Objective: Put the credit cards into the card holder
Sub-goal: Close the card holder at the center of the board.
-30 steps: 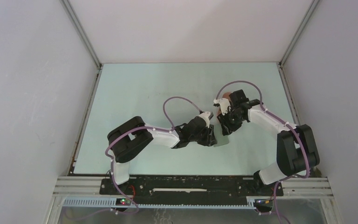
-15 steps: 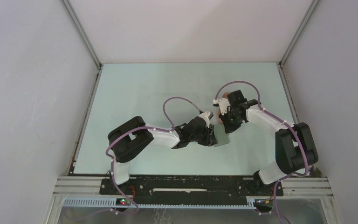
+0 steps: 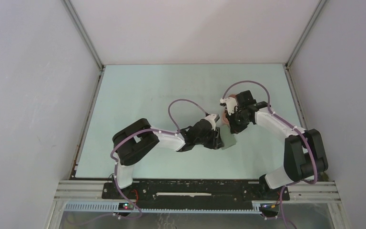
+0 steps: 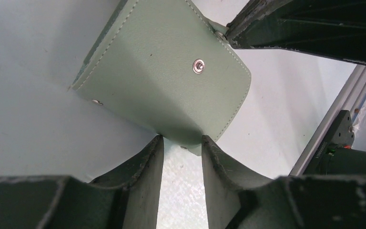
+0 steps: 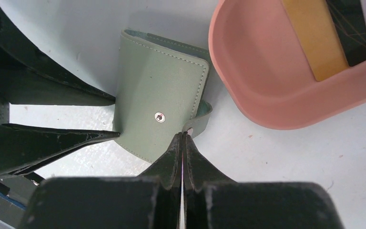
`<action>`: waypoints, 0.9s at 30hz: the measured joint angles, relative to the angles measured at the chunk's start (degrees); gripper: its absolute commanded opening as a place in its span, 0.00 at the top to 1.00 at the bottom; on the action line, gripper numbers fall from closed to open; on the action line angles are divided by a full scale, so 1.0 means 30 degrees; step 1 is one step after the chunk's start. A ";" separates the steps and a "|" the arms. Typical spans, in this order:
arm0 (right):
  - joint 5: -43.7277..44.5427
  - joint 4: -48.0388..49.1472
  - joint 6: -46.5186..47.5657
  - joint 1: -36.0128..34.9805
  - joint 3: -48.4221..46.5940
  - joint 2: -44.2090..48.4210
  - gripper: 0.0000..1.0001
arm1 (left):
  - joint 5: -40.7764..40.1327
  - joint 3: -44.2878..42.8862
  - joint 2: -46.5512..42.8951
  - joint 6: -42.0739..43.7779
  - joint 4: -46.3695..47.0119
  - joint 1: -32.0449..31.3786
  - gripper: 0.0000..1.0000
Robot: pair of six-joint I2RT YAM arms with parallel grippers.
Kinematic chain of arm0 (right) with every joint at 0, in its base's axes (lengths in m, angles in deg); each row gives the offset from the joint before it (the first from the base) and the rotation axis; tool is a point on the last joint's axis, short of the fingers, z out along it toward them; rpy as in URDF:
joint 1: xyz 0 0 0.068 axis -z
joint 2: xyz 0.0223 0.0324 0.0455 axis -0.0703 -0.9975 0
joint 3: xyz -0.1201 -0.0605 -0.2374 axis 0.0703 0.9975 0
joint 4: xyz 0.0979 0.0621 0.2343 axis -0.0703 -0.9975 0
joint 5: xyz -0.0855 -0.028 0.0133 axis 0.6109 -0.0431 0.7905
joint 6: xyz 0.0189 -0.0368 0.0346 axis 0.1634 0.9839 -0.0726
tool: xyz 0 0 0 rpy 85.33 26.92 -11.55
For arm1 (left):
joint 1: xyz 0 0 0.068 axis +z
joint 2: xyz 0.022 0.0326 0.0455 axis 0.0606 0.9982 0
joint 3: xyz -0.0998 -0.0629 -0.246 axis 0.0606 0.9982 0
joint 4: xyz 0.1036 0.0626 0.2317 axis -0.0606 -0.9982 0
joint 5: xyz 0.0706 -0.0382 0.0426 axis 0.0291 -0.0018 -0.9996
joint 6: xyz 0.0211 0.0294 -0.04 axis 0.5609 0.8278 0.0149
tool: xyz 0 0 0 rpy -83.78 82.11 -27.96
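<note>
A sage-green wallet (image 5: 162,90) lies folded shut on a pale table (image 5: 314,181), between two robot arms. The left claw (image 4: 181,139) braces against one edge of the wallet and steadies it. The right claw (image 5: 182,138) is clenched tight, its tips touching the small snap tab (image 5: 198,121) at the wallet's corner. Whether the tab is actually pinched cannot be told.

The step in hand looks like opening the flap. The tab should be lifted gently up and back while the left claw holds firm, so the wallet does not slide.

Just beside the wallet sits a pink tray (image 5: 276,114) holding a yellow card (image 5: 314,38) and a black card (image 5: 355,47). The tray's wall crowds the right claw's swing.
</note>
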 measured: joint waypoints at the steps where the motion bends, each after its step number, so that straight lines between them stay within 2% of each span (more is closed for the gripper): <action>1: -0.0044 0.0044 0.0007 0.0073 0.0000 0.0095 1.00 | 0.0080 -0.0102 0.0087 0.0000 -0.0007 0.0000 0.60; 9: -0.0058 0.0051 0.0175 0.0342 0.0000 0.0233 1.00 | 0.0270 -0.0423 0.0277 0.0087 -0.0007 -0.0015 0.57; 15: -0.0051 0.0044 0.0306 0.0321 0.0000 -0.0160 1.00 | 0.0466 0.0714 -0.1719 0.0729 -0.0022 0.0284 0.58; 18: -0.0073 0.0036 0.0306 0.0299 0.0000 -0.0204 1.00 | 0.0882 0.0750 -0.2601 0.0954 0.0474 0.0933 0.62; 21: -0.0168 0.0029 0.0313 0.0306 -0.0007 -0.0204 1.00 | 0.1326 0.0714 -0.2718 0.1027 0.1086 0.1785 0.71; 24: -0.0277 0.0029 0.0313 0.0328 -0.0007 -0.0204 1.00 | 0.1858 0.0597 -0.2295 0.0882 0.1559 0.2441 0.79; 27: -0.0576 0.0022 0.0321 0.0459 -0.0007 -0.0204 1.00 | 0.2521 0.0095 -0.1158 0.0554 0.2149 0.2790 0.81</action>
